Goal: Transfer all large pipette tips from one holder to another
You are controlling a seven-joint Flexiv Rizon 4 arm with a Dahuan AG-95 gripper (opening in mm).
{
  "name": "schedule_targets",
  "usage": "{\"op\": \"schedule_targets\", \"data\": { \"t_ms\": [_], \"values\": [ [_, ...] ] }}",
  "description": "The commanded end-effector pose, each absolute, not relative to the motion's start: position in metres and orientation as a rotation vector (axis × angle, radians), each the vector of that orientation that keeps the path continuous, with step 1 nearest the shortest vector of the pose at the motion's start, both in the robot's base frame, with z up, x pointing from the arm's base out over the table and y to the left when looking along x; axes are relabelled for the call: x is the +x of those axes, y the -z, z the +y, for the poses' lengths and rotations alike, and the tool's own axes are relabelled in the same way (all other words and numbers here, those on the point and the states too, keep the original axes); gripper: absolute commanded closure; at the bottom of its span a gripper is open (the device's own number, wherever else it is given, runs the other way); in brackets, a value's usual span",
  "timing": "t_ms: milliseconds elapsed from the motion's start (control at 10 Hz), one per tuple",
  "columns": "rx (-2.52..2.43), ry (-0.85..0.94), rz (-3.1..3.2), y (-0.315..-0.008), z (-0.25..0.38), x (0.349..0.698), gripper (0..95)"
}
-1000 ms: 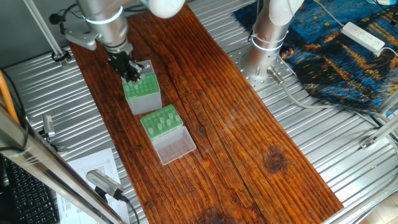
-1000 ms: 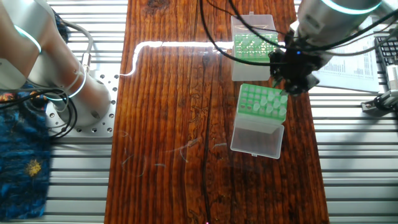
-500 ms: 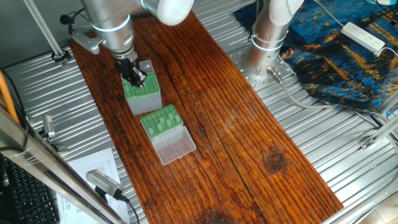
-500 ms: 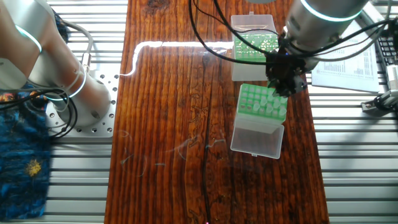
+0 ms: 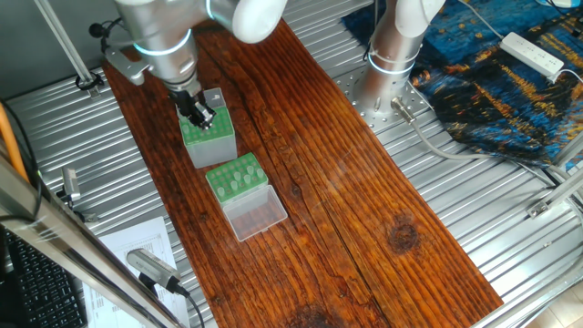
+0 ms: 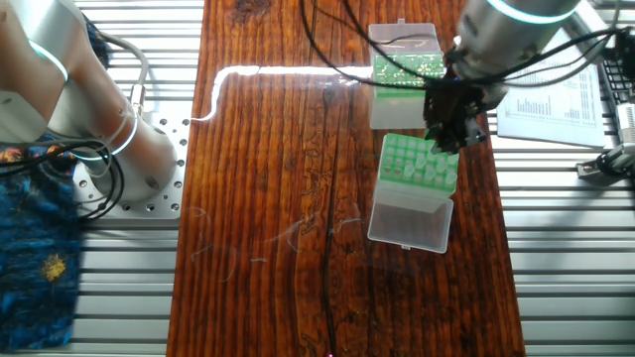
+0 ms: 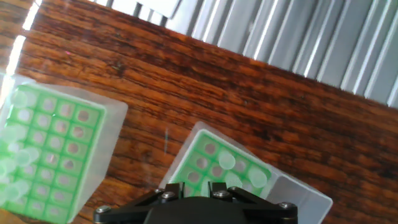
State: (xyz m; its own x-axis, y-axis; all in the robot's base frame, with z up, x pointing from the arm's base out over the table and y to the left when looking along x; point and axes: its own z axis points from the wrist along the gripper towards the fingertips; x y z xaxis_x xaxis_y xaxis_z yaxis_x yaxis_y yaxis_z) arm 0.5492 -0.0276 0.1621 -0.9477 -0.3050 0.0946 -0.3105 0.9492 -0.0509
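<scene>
The taller holder (image 5: 213,137) (image 6: 401,159) (image 7: 208,158) has a green hole plate, with large pipette tips (image 6: 435,167) (image 7: 258,177) along one side. Beside it sits the low green rack (image 5: 235,178) (image 6: 402,71) (image 7: 62,137), which also holds tips (image 7: 15,155). Its clear lid (image 5: 257,215) (image 6: 402,36) lies folded open. My gripper (image 5: 201,116) (image 6: 446,134) (image 7: 196,185) hangs just above the taller holder, near its edge. Its fingers stand a narrow gap apart, the green plate shows through the gap, and no tip is visible between them.
Both boxes stand on a long wooden board (image 5: 346,182) laid over a ribbed metal table. The arm's base (image 5: 392,46) (image 6: 139,149) is across the board from them. A blue cloth (image 5: 510,82), a power strip (image 5: 533,53) and papers (image 6: 556,94) lie off the board.
The gripper has turned about its own axis and shifted slightly over the taller holder. Neither box has moved.
</scene>
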Motion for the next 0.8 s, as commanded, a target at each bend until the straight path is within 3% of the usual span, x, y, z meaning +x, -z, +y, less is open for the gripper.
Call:
{"op": "schedule_targets", "data": {
  "t_ms": [100,800],
  "values": [
    [0.493,-0.107,-3.073,-0.1638,-0.0314,0.5444,76.0],
    [0.62,-0.096,-3.078,-0.1606,-0.0371,0.5449,76.0]
  ]
}}
